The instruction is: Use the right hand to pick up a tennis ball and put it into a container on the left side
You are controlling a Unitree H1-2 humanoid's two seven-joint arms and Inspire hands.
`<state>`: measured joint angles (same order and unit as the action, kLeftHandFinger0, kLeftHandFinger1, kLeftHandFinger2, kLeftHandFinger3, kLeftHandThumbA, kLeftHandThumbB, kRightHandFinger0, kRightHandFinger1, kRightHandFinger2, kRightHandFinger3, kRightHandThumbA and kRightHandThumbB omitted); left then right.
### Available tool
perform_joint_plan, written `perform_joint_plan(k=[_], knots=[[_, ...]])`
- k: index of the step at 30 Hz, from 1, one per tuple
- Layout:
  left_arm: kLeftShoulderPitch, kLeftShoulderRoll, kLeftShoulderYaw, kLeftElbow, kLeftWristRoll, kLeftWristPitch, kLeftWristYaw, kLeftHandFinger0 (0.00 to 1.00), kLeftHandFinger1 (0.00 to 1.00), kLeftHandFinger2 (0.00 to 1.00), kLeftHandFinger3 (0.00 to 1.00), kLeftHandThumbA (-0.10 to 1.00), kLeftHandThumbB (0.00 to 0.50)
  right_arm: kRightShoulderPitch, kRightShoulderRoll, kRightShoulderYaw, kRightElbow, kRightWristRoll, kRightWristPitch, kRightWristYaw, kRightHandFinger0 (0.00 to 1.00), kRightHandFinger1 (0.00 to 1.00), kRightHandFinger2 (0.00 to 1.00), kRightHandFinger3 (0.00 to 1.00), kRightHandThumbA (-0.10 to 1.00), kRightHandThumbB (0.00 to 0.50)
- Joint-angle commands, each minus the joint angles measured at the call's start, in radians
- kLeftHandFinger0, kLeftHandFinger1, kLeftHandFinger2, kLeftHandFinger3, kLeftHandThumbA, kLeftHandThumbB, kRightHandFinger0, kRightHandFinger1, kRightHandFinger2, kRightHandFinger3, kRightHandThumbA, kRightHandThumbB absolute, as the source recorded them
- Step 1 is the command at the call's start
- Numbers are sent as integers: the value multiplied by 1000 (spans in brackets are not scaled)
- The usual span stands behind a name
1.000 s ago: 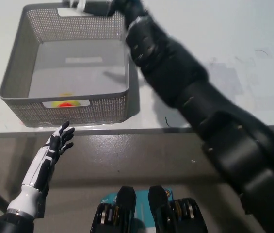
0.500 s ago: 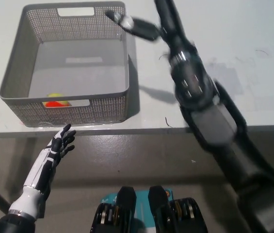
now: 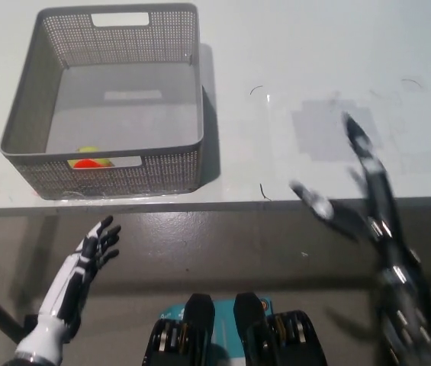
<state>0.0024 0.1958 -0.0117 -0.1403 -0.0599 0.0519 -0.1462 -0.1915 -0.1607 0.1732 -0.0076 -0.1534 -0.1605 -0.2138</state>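
The tennis ball (image 3: 88,152) is sitting low in the grey mesh basket (image 3: 165,174) at the upper left of the frame, tucked against the near wall, with something orange-red (image 3: 87,162) showing just below it through the handle slot. I'm judging the drop as done; the ball is in the container.

The black right hand (image 3: 350,183) is hanging at the lower right of the frame, blurred by motion, over the front edge of the white surface (image 3: 314,61). Its fingers are looking splayed apart and carrying nothing, well apart from the basket.

The white left hand (image 3: 85,255) is resting at the lower left, below the surface's edge, fingers spread, holding nothing.

What could go wrong from here? That right hand is crossing right at the surface's front edge, and a fast sweep there could be clipping the edge with a finger. No other ball is showing on the surface, so if another pick is wanted, the hand is reaching for nothing. The basket is standing near the front edge too; any knock from an arm swinging back toward it could be shoving it askew or off.
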Motion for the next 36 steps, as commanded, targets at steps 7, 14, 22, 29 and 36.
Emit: perform_joint_plan(k=[7, 14, 22, 29, 36], knots=[[59, 20, -18, -35, -105, -134, -108, 1000, 1000, 1000, 1000, 1000, 176, 184, -36, -21, -82, 148, -203, 127, 1000, 1000, 1000, 1000, 1000, 270], [82, 15, -2, -17, -114, -164, -111, 1000, 1000, 1000, 1000, 1000, 190, 229, -24, -13, -29, 185, -222, 182, 1000, 1000, 1000, 1000, 1000, 330], [86, -21, 36, 23, -65, -198, -50, 1000, 1000, 1000, 1000, 1000, 181, 197, -6, -24, 66, 179, -259, 215, 1000, 1000, 1000, 1000, 1000, 310], [66, -58, 81, 44, -125, -125, -32, 1000, 758, 561, 474, 1000, 219, 181, 10, -40, 85, 199, -233, 234, 1000, 1000, 1000, 1000, 1000, 332], [67, -85, 102, 26, -92, -84, -9, 965, 802, 696, 592, 1000, 200, 181, 16, -51, 87, 212, -223, 257, 1000, 1000, 1000, 1000, 1000, 319]])
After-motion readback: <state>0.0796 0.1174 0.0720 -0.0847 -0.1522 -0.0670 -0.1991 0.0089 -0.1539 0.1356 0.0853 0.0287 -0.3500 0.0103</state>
